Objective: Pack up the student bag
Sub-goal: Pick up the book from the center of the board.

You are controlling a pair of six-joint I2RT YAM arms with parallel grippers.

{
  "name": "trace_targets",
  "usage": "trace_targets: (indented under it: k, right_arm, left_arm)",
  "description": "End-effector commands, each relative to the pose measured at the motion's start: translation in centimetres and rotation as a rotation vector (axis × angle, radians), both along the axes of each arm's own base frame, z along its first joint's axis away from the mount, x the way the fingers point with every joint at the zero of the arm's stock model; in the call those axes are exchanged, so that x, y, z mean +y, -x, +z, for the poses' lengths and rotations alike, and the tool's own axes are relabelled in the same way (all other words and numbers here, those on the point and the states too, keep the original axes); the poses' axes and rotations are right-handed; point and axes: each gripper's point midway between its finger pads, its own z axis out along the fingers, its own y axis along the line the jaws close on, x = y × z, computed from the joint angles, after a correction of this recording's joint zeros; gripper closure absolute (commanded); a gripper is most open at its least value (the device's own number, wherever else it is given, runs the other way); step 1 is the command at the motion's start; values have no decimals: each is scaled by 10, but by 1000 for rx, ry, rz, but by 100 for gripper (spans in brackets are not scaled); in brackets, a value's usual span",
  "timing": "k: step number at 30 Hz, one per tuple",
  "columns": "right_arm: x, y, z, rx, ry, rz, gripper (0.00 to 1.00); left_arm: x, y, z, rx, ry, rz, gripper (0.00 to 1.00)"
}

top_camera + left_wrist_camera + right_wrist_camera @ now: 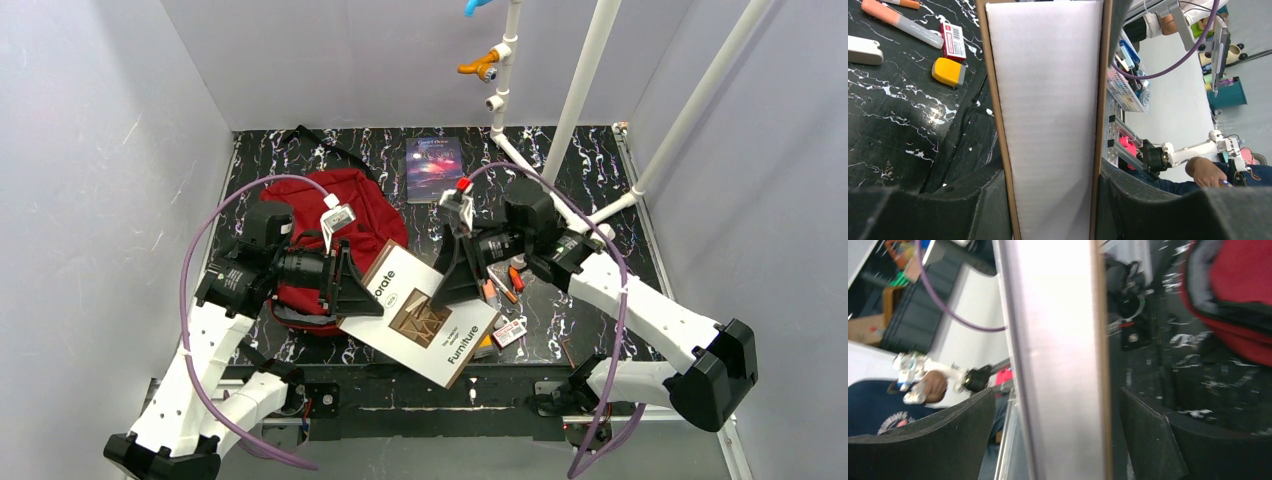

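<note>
The dark red student bag (345, 205) lies at the left of the black marbled table and also shows in the right wrist view (1238, 285). A large book with a white and brown cover reading "Furniture" (425, 318) is held tilted in front of the bag. My left gripper (350, 290) is shut on the book's left edge, with its white page block (1048, 100) clamped between the fingers (983, 200). My right gripper (462, 275) is open and straddles the book's other edge (1058, 340), with small gaps to both fingers (1148, 430).
A dark blue book (434, 168) lies at the back. Orange markers (505, 285), a red and white eraser box (508, 333) and a yellow item (948, 71) lie under and right of the held book. White pipe frame (580, 90) stands at the back right.
</note>
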Motion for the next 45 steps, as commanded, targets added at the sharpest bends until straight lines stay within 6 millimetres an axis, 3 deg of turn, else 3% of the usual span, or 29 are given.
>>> trace_targets:
  k: [1, 5, 9, 12, 15, 18, 23, 24, 25, 27, 28, 29, 31, 32, 34, 37, 42, 45]
  right_arm:
    - [7, 42, 12, 3, -68, 170, 2]
    - [3, 54, 9, 18, -70, 200, 4]
    - [-2, 59, 10, 10, -82, 194, 21]
    - [-3, 57, 6, 12, -76, 170, 32]
    - [-2, 51, 1, 16, -74, 127, 33]
    - [-3, 46, -2, 33, -74, 103, 42]
    - [-1, 46, -4, 67, -92, 104, 73]
    - [-1, 45, -4, 67, -94, 100, 80]
    - [-1, 43, -3, 64, -95, 91, 86]
    - [2, 35, -2, 51, -88, 47, 92]
    - [4, 27, -6, 39, -58, 1, 93]
    - [5, 14, -15, 11, -6, -67, 98]
    - [2, -16, -39, -30, 158, -233, 99]
    - [-2, -34, -54, -55, 255, -329, 99]
    - [-18, -58, -79, -102, 436, -464, 99]
    - [-33, -72, -92, -153, 536, -543, 99]
    - [-44, -73, -82, -190, 534, -588, 99]
    - [-55, -76, -88, -213, 587, -619, 99]
  left_arm:
    - [-1, 11, 9, -16, 66, -76, 100]
    - [-1, 10, 8, -25, 59, -65, 100]
    - [0, 6, 1, -25, 29, -22, 100]
    - [1, 1, -7, -18, -1, 19, 100]
    - [4, 1, -12, -34, -17, 46, 100]
    - [6, 2, -13, -52, -25, 70, 100]
    - [8, 1, -14, -50, -45, 99, 100]
    - [10, -6, -16, -50, -69, 143, 100]
    - [14, -16, -19, -41, -113, 219, 94]
    - [33, -45, -31, -33, -251, 458, 68]
    - [53, -59, -38, -21, -340, 613, 54]
    - [77, -71, -45, -7, -432, 787, 51]
    - [139, -80, -52, 15, -597, 1150, 43]
    - [159, -78, -50, -1, -627, 1261, 41]
    - [179, -76, -47, -41, -632, 1371, 36]
    - [175, -84, -51, -113, -614, 1332, 26]
    - [95, -87, -90, -98, -587, 783, 26]
    - [80, -91, -120, -72, -666, 642, 24]
